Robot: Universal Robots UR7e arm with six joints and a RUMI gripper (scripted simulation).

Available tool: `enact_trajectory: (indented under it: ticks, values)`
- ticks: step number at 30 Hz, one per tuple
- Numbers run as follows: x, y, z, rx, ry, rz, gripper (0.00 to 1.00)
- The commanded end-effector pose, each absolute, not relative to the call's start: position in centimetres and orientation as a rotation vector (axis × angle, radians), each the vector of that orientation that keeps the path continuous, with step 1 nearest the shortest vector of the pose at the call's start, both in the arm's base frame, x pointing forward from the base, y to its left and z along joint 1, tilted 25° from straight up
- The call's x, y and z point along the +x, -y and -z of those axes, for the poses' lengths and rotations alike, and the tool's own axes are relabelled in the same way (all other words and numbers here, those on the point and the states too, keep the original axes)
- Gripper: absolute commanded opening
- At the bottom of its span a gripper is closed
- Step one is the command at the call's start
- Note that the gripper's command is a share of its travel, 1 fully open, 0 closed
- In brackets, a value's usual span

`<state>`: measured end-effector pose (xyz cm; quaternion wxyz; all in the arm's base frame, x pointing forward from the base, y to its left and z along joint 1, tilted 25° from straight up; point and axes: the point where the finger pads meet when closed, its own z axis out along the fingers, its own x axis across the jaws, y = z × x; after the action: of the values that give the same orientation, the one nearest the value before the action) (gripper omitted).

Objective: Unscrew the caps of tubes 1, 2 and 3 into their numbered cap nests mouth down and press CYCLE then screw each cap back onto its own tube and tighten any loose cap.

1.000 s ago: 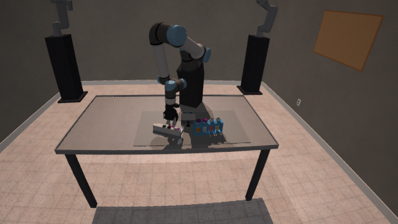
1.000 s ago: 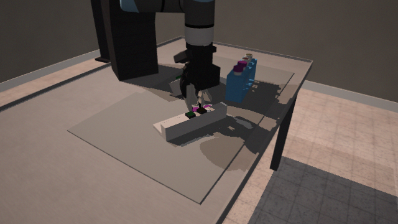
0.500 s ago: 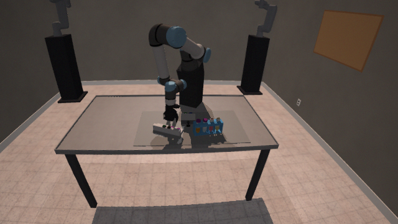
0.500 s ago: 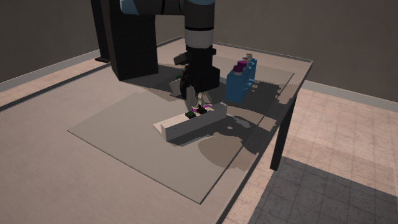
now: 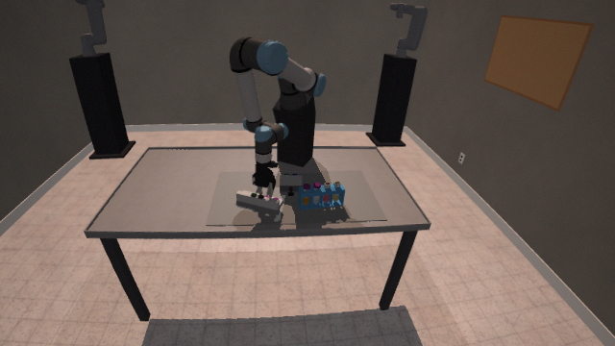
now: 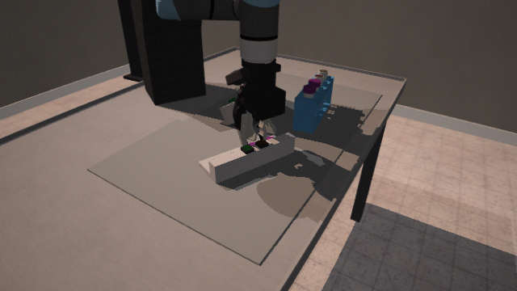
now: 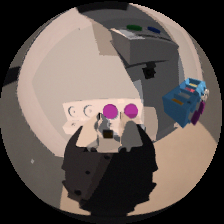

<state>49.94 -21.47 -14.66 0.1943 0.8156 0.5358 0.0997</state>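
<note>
The gripper (image 5: 265,193) (image 6: 255,142) (image 7: 110,112) stands partly open, apparently clear of the cap of tube 2 (image 5: 267,197) (image 6: 252,144) (image 7: 110,111). In the wrist view, this cap lies just beyond the fingertips, in the cap tray (image 5: 259,204) (image 6: 254,164) (image 7: 67,115), left of tube 1's cap (image 5: 276,199) (image 6: 270,138) (image 7: 130,110).

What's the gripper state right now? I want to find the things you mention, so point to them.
Gripper (image 5: 264,193) (image 6: 254,139) (image 7: 110,112): slightly open, unclamped, its fingertips close around the magenta cap (image 5: 267,196) (image 6: 252,144) (image 7: 110,111) in cap nest 2.
</note>
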Motion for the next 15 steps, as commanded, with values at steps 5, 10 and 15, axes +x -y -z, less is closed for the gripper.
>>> enact_trajectory:
  ticks: [5, 10, 15]
  values:
    - [50.0, 21.5, 14.6, 2.286, -1.502, -0.280, 0.29]
    - [49.0, 21.0, 12.4, 2.286, -1.502, -0.280, 0.29]
    - [48.5, 20.6, 11.0, 2.286, -1.502, -0.280, 0.29]
